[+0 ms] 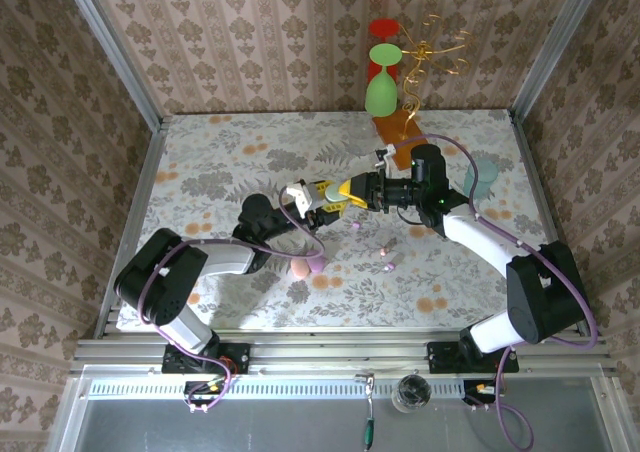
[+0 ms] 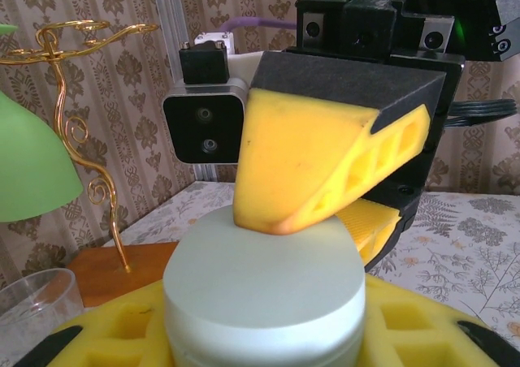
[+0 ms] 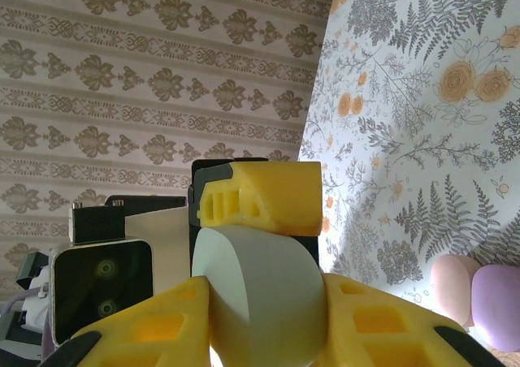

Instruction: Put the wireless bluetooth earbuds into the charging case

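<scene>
Earbuds were lying loose on the table well below the fingers, none in yet. Left gripper and right gripper both pinched the pale charging case between nearly closed fingers.

**Walls:** three sides, hung with beige wallpaper carrying brown damask motifs in vertical stripes. The same paper covers the left half of the right wrist view.
**Frame:** aluminium posts rise at the upper left and upper right corners.
**Table**: centre of frame, covered in pale cloth printed with grey ferns and orange blossoms.
**Front edge:** metal rail, with a perforated grey strip below it.
**Light:** even, with a brighter band along the table's lower edge.
</scene>
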Tool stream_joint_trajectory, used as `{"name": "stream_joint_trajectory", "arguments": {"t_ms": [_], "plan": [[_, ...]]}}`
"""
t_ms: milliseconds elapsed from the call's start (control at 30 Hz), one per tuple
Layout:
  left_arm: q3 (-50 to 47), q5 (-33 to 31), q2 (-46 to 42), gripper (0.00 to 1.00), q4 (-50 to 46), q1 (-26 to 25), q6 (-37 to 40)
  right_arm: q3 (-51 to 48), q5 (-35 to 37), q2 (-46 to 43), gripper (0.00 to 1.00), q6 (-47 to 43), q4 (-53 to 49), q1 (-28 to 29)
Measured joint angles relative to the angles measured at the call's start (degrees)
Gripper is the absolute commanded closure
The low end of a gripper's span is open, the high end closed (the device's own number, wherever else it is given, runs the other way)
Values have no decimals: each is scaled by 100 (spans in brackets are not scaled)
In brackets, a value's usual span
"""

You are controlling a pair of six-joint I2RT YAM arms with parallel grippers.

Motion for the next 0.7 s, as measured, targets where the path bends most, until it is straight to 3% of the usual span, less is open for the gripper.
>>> {"name": "stream_joint_trajectory", "arguments": {"t_ms": [100,367,533,700], "plan": [[0,0,2,64,-2,0,4,0,4,0,89,-127,-17,-15],[-2,61,-2,25,-341,-11,219,-116,339,-2,92,-551,-157,-203],[-122,94,-188,12,-706,-13,328,-238,691,11,92,-728,-280,-472],[-413,-39,-549,5,-1071,-39,420,-299,1106,234,92,-831,-337,-769]]}}
